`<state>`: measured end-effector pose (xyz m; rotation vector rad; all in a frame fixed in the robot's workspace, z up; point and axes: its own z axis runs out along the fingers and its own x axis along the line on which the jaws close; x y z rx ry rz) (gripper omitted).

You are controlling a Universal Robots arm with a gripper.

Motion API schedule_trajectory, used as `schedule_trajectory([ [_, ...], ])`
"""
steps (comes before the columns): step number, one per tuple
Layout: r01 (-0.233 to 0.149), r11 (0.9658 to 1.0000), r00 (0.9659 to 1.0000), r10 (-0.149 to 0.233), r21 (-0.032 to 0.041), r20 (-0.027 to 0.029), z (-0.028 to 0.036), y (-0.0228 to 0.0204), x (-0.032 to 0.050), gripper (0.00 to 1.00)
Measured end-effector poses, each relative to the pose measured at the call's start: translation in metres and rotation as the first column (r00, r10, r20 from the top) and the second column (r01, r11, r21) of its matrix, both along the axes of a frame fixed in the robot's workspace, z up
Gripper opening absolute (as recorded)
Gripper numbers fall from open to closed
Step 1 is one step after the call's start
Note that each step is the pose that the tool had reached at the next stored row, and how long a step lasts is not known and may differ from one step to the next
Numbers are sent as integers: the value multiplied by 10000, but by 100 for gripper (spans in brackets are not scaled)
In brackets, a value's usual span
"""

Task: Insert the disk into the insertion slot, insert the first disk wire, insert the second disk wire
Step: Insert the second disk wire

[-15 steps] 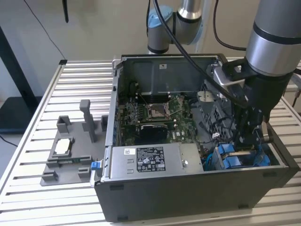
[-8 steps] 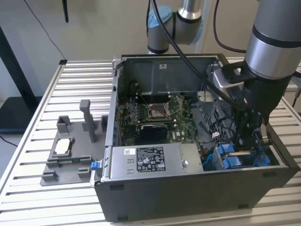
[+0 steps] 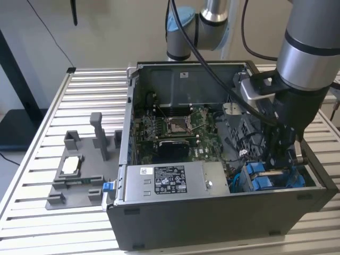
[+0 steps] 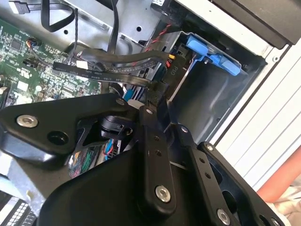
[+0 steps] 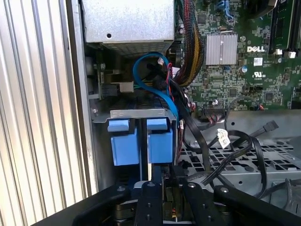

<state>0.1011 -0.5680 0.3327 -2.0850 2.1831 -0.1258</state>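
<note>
Down at the case's 4 o'clock corner in the exterior view, the gripper (image 3: 281,154) sits low inside the dark PC case (image 3: 212,223), right over the blue carrier tabs of the disk (image 3: 264,177). In the first wrist view the disk (image 5: 141,141) shows as two bright blue blocks standing upright in the insertion slot (image 5: 136,113), whose grey sheet-metal lip runs across just above them; it looks seated in the cage, though full depth can't be judged. So step one reads as done or nearly done.

Wires: a blue flat cable (image 5: 155,82) loops from 12 o'clock down toward the cage, and black cables (image 5: 221,155) trail off toward 3 o'clock across the perforated metal floor; one ends in a loose black connector (image 5: 223,139) that isn't plugged into anything. In the second wrist view the gripper (image 4: 157,89) points at a black connector (image 4: 170,70) close to the blue tab (image 4: 211,54). Fingers appear closed narrowly around that connector's cable end, but contact is partly hidden, so can't tell for sure whether it's held.

Judgement: disk in, first wire being handled, not clearly mated; second wire left.

Grey fixture plate (image 3: 79,175) sits on the slatted table (image 3: 42,138) at 9 o'clock.
</note>
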Motion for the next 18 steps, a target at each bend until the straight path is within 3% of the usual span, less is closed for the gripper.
schedule_trajectory([
  [11, 7, 10000, 10000, -7, 1, 0, 54, 0, 0, 24],
  [18, 48, 10000, 10000, -48, -7, -1, -25, 1, 0, 24],
])
